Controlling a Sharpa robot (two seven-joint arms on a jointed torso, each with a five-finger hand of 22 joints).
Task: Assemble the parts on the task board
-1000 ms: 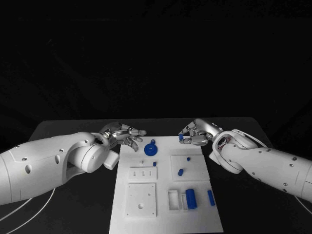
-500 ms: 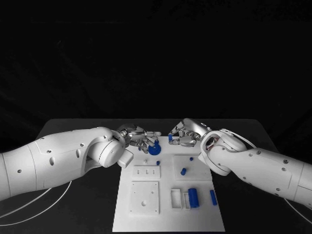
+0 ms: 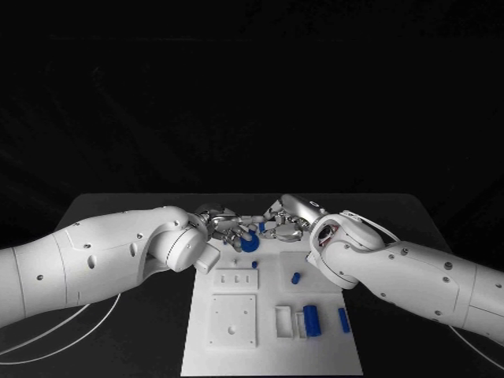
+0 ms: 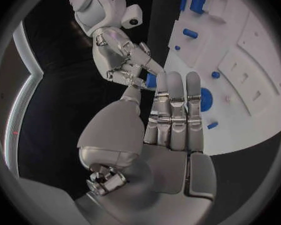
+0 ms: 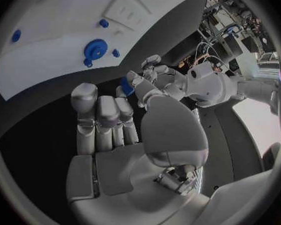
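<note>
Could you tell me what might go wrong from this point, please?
1. The small blue plastic piece sits between the fingertips of the left robot hand and the right robot hand. Which one grips it is unclear, so it may drop.
2. Both hands crowd close to the blue plastic gear on the white task board, and a finger could knock it.

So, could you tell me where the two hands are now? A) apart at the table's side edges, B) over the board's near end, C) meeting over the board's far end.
C: the left hand and right hand sit close together above the far end of the task board.
</note>
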